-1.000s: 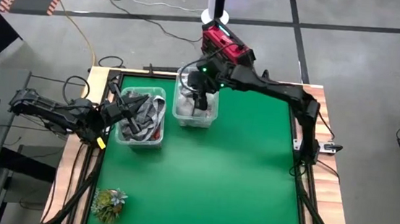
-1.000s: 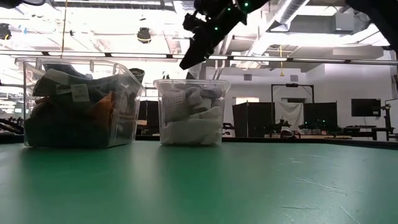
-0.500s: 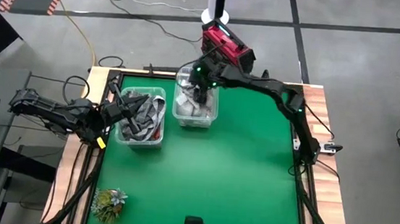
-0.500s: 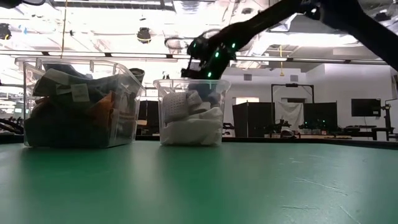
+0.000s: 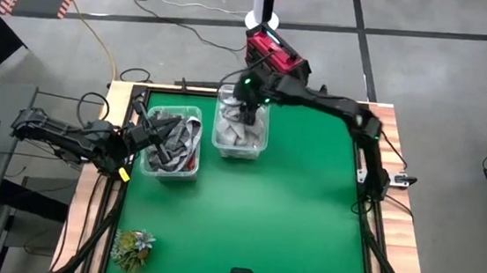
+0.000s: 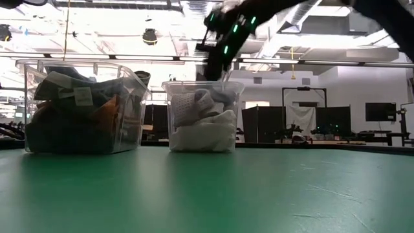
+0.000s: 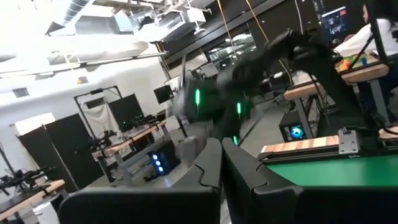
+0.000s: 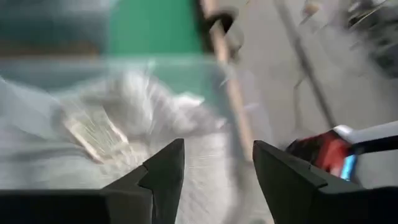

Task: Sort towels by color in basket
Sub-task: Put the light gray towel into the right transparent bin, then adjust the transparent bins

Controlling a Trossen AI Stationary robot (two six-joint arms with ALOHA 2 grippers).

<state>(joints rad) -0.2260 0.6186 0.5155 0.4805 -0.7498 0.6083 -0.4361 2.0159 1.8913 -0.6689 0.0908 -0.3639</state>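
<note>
**White towel's in the bin, right arm backing off**

Going left to right from my station. My left gripper (image 5: 165,145) is parked over the left bin (image 5: 189,174), the one stuffed with the dark grey, rust-orange and plaid towels (image 6: 77,113). In its wrist view the fingers (image 7: 239,177) are pressed together with nothing between them, and nothing on that side has budged over the last second. The little green plant (image 5: 132,248) sits at the near left corner of the table (image 5: 289,220), not part of this.

Next over is the right bin (image 6: 202,116) with the white towels (image 6: 204,133) piled inside. That's where things changed: half a second ago my right gripper (image 5: 247,115) was dipped down inside that bin, and now the low view shows it raised to about the rim. Its wrist view has the fingers (image 8: 163,168) spread apart and empty, looking down on the white pile. So I read that as a reach into the pile.

The pile looks a touch fuller than a second ago, and the bin itself seems nudged slightly to the right. For the task, I'd say the whites are collected here; no towel is left on the green mat.
</note>
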